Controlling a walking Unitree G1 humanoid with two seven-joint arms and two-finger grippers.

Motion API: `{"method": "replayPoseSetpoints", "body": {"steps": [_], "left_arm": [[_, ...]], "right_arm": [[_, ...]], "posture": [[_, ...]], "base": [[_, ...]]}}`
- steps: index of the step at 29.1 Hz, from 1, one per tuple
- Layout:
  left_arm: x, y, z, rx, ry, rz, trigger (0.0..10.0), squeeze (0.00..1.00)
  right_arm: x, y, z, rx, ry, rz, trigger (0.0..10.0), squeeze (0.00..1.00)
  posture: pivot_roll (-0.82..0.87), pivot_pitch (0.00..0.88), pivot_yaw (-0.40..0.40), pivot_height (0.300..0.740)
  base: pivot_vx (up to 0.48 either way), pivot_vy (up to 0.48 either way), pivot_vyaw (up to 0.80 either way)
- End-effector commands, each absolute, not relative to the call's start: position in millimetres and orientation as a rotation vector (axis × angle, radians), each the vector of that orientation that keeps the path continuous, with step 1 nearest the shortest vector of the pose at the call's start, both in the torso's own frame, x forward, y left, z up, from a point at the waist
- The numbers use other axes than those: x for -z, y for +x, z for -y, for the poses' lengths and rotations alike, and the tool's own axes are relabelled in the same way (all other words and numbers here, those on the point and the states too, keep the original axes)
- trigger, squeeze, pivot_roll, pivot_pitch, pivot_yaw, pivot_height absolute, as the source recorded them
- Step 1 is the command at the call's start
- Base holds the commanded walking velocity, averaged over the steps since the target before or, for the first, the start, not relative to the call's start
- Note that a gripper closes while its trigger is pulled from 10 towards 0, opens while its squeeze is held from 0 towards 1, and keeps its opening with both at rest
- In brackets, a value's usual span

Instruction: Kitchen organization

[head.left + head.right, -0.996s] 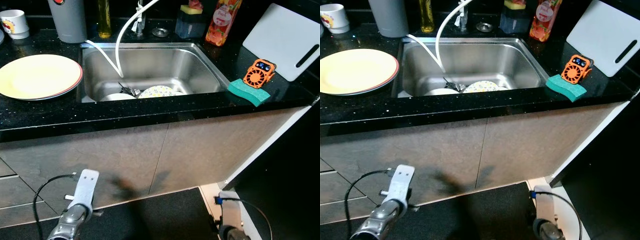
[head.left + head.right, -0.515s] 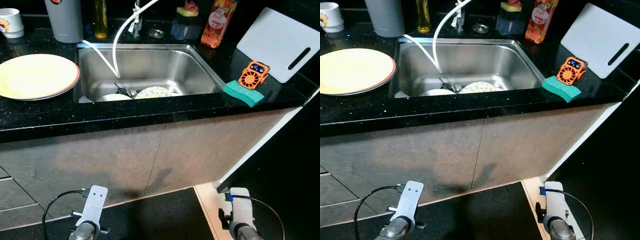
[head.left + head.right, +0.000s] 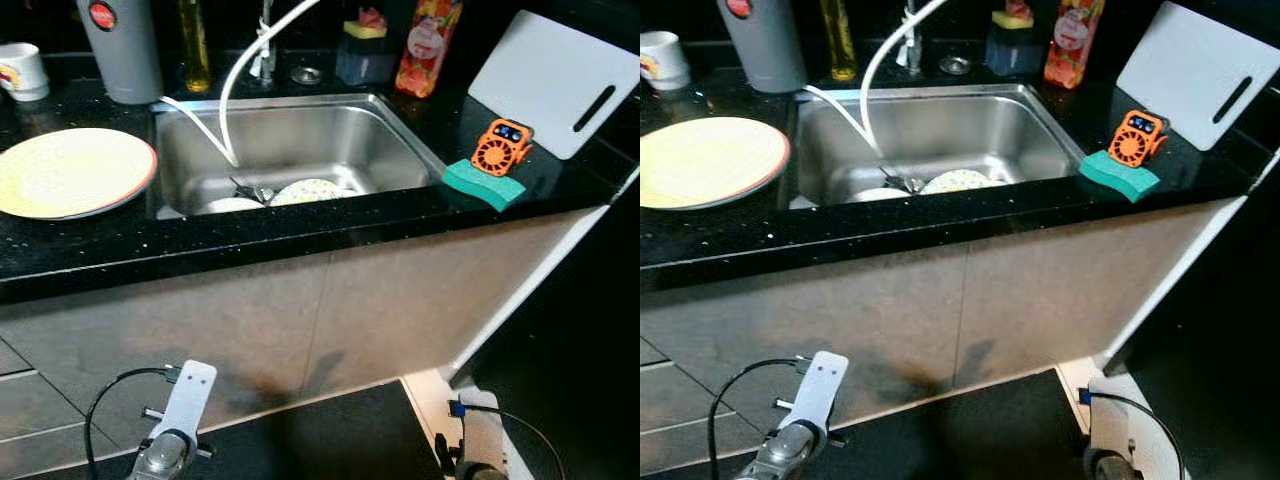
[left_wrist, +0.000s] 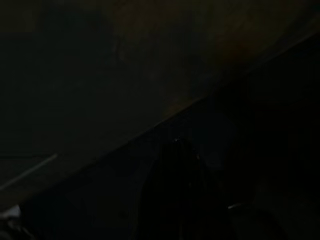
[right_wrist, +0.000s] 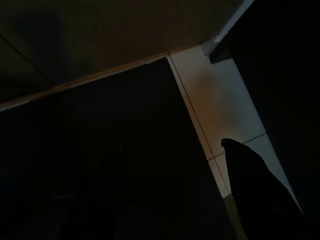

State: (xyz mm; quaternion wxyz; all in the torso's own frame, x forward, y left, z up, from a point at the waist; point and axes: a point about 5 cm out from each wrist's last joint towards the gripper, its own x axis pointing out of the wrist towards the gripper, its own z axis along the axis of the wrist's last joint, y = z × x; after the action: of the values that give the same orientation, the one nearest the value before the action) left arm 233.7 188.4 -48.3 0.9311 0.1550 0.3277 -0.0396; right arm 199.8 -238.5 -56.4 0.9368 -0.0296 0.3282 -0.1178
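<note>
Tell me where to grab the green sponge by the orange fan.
Take the green sponge across its short sides at the end overhanging the counter edge, coming from above and in front. The orange fan sits on its far end, so that side is blocked.

A black speckled countertop [image 3: 300,225] is running across the scene above pale cabinet fronts, with a steel sink [image 3: 390,130] set into it. On its left part a yellow plate [image 3: 70,172] is lying flat, with a white mug [image 3: 20,70] sitting behind it near the back edge and a grey canister [image 3: 120,50] standing just beside the sink's back corner. Along the back, a yellow bottle [image 3: 193,45], a dark sponge holder [image 3: 360,55] and an orange-red bottle [image 3: 425,45] are standing. On the right part, a green sponge [image 3: 483,184] is lying near the front edge, an orange fan [image 3: 498,148] is resting against it, and a white cutting board [image 3: 550,80] is propped up behind them
</note>
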Motion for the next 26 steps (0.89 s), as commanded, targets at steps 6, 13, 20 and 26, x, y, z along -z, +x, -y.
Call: {"method": "replayPoseSetpoints", "body": {"steps": [6,13,20,26], "left_arm": [[61.2,216.1,-187.8,0.048,0.301,-0.738,10.0,0.00],[66.0,210.2,-178.5,0.098,0.319,-0.757,10.0,0.00],[62.9,216.7,-174.9,0.093,0.310,-0.743,10.0,0.00],[62.0,217.3,-177.0,0.055,0.300,-0.732,10.0,0.00]], "right_arm": [[59.8,191.8,243.0,0.283,-0.042,-0.687,10.0,0.00],[50.8,191.9,266.1,0.361,-0.049,-0.638,10.0,0.00],[55.9,184.5,262.3,0.365,-0.042,-0.658,10.0,0.00],[62.9,176.3,256.7,0.304,-0.076,-0.711,10.0,0.00]], "posture": [[-0.05,0.055,-0.071,0.740],[-0.12,0.037,-0.047,0.740],[-0.12,0.032,-0.052,0.740],[-0.09,0.058,-0.087,0.740]], "base": [[0.000,0.000,0.00],[0.000,0.000,0.00],[0.000,0.000,0.00],[0.000,0.000,0.00]]}}
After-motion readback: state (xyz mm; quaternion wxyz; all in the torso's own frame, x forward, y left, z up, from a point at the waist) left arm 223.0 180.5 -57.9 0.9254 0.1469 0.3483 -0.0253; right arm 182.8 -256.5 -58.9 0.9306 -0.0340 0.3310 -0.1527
